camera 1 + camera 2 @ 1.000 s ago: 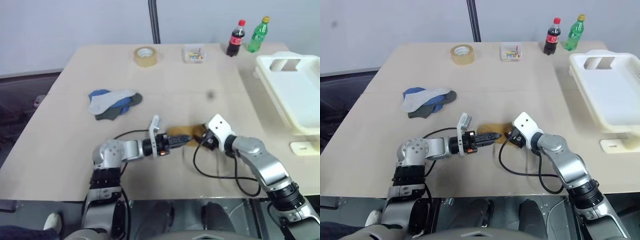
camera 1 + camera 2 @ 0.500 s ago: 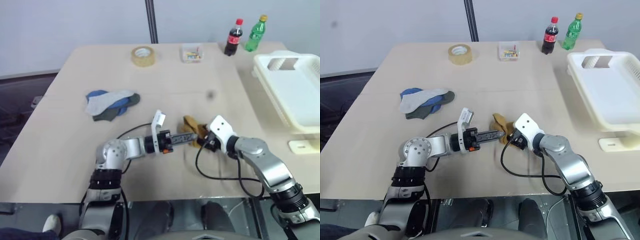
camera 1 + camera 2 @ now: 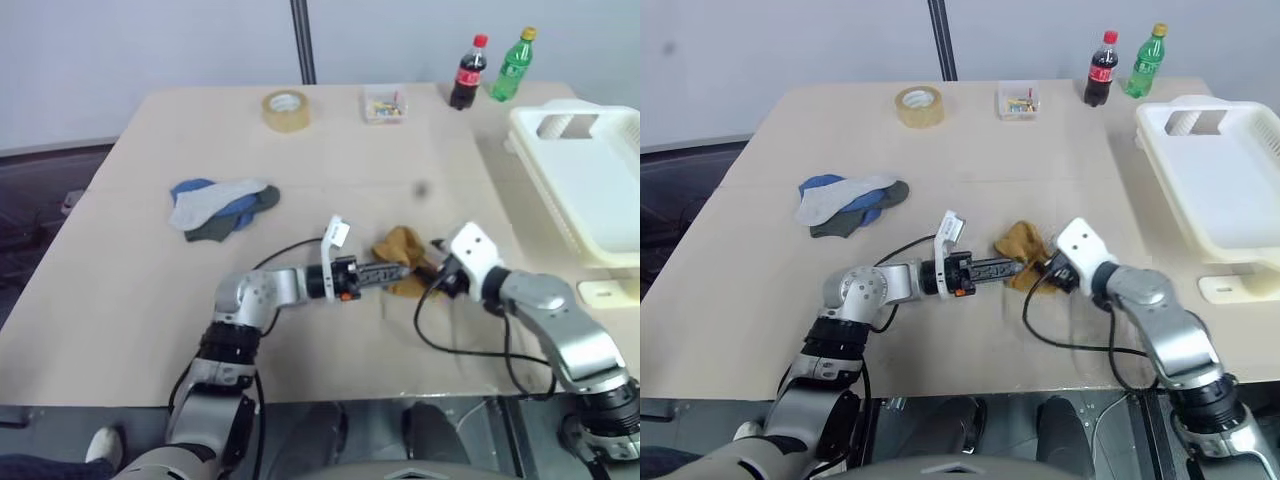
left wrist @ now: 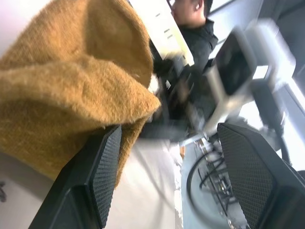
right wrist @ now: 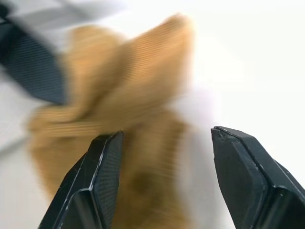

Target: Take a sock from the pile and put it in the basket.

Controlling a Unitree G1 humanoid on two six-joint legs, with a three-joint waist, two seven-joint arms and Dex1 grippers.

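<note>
Mid-handover: yellow sock (image 3: 400,247) between left gripper (image 3: 398,272) and right gripper (image 3: 432,272), both jaws part open, grip unclear. Next: right clamps, carries to basket (image 3: 600,215).

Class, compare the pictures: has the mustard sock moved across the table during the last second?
Yes. The mustard sock has shifted toward the basket, away from the pile, which has kept its place near the tape roll.

counter (image 3: 130,260): beige, flat top
far edge: tape roll (image 3: 285,109), small clear box (image 3: 385,105), cola bottle (image 3: 468,72), green bottle (image 3: 513,66)
left part: pile (image 3: 222,207) of socks
right edge: white basket (image 3: 590,190)
near middle: mustard sock (image 3: 400,250), bunched
</note>
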